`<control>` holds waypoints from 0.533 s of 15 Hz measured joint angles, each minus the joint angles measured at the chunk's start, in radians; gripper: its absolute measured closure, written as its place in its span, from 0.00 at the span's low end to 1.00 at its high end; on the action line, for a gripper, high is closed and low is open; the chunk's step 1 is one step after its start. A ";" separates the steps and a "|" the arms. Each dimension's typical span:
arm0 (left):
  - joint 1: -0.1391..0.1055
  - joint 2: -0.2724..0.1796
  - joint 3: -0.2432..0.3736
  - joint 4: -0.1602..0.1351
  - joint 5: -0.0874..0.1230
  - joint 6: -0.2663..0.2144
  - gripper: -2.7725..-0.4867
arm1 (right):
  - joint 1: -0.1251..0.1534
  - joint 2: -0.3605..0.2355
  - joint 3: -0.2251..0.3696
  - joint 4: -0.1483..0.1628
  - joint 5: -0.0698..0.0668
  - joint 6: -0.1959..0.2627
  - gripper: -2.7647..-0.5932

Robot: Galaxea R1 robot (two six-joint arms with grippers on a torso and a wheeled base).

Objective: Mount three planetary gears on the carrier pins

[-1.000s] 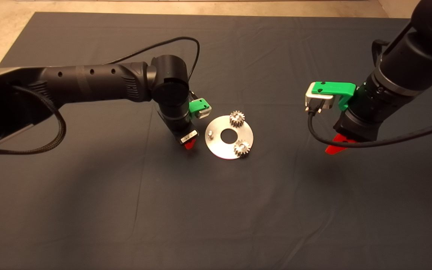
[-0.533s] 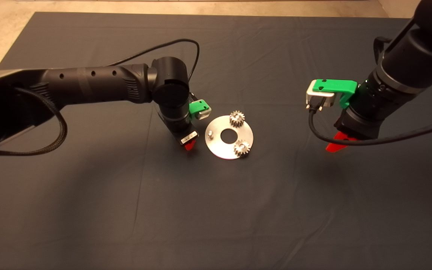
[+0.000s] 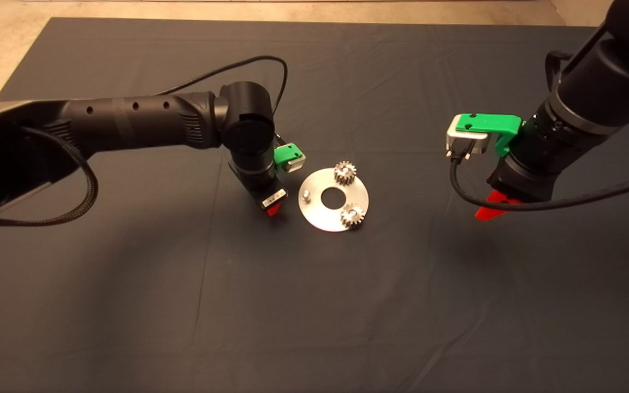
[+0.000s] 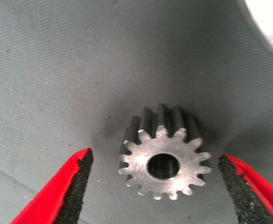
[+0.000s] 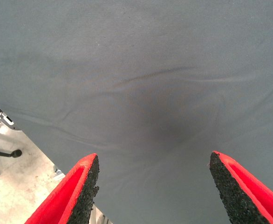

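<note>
**Two gears seated, third between the left jaws**

Head view: on the dark mat over the desk lies the shiny disc. Two gears sit on its pins, one at the far edge and one at the near right. A bare pin stands on the left. The left gripper hangs just left of the disc, its wrist hiding what lies beneath. The right gripper is well apart to the right.

Left wrist view: the third gear, silvery with pointed teeth and a round bore, rests on the mat between wide jaws, untouched. The disc's rim shows nearby.

Right wrist view: wide jaws over bare mat, with the floor beyond its edge.
</note>
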 joint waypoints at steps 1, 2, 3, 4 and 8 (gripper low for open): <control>0.000 0.000 -0.004 0.000 0.000 0.000 0.42 | 0.000 0.000 0.000 0.000 0.000 0.000 0.47; 0.000 0.000 -0.006 0.000 0.000 0.000 0.43 | 0.000 0.000 0.000 0.000 0.000 0.000 0.47; 0.000 0.000 -0.007 0.000 0.000 0.000 0.43 | 0.000 0.000 0.000 0.000 0.000 0.000 0.47; 0.000 0.000 -0.007 0.000 0.000 0.000 0.44 | 0.000 0.000 0.000 0.000 0.000 0.000 0.47; 0.000 0.000 -0.007 0.000 0.000 0.000 0.49 | 0.000 0.000 0.000 0.000 0.000 0.000 0.47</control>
